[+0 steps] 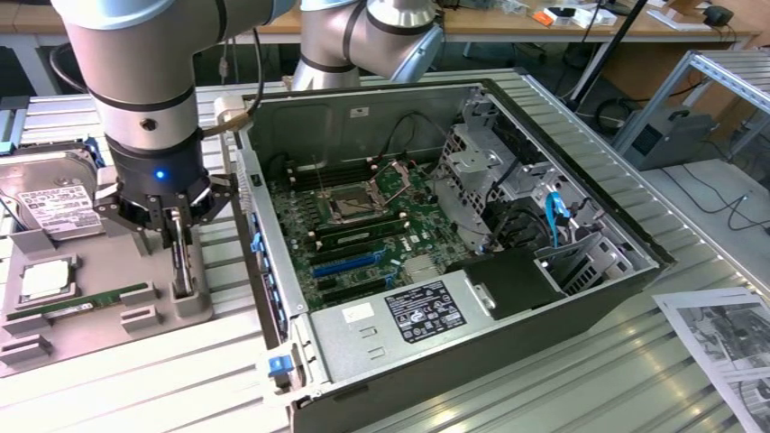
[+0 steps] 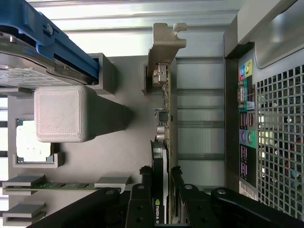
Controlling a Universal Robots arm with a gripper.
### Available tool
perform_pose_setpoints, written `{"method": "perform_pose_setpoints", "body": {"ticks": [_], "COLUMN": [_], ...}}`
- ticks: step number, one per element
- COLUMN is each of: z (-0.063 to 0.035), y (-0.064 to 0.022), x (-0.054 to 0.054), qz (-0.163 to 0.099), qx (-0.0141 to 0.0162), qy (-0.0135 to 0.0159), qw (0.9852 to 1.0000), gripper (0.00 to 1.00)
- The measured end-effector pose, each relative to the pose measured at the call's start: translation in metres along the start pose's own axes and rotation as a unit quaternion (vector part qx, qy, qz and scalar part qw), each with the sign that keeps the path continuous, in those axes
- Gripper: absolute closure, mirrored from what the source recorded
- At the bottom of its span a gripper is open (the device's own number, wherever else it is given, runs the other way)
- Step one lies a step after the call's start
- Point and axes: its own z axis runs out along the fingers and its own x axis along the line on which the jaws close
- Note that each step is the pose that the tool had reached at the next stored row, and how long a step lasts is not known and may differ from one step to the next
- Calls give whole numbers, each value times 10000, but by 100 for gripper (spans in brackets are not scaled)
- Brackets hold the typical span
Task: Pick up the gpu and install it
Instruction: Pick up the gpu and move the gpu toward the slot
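We saw the jaws closed narrowly on the gpu (image 2: 164, 115).
It stood on edge in the grey holder (image 2: 118, 156), beside the open computer case (image 1: 481, 383).

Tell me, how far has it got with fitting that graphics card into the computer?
Nothing is installed yet: the blue slots in the open computer case are bare. In hand: the tool has its fingers closed either side of the gpu, which stands on edge in the grey holder. Left: lifting it out and seating it in the case.

Ribbed metal table (image 1: 565, 374): open PC case (image 1: 481, 359), grey parts tray (image 1: 90, 332), printed sheet (image 1: 722, 343).
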Motion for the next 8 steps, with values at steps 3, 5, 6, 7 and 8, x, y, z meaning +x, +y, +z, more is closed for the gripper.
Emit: {"method": "perform_pose_setpoints", "body": {"ticks": [3,5,6,7,8], "z": [-2,-24,-34,-44,-51], "y": [0,2,3,4,5], "x": [0,2,3,3,4], "qz": [0,0,0,0,0], "qx": [1,2,2,2,2], "qy": [2,2,2,2,2], "qw": [10000,10000,10000,10000,10000], "gripper": [73,73,73,73,73]}}
